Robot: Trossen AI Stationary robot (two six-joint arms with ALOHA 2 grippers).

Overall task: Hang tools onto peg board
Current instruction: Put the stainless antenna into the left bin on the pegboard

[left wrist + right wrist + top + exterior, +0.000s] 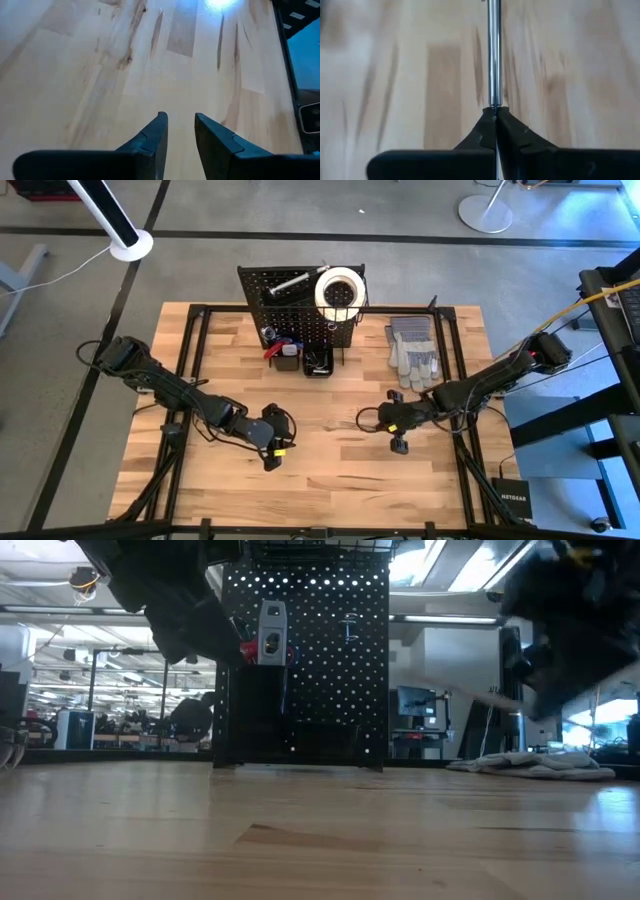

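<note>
One thin silver metal rod (493,55) was pinched between the closed fingertips of the right gripper (495,111), over bare wood at about 4 o'clock from the peg board (300,305). That board stood upright at 12 o'clock of the table (330,470), black and perforated, with one white tape roll (339,290) in its basket and red-handled tools (275,345) in the left bottom bin. One pair of grey gloves (412,350) lay at 3 o'clock of it. Left gripper (179,135) hovered at 7 o'clock, jaws slightly apart, empty.
</note>
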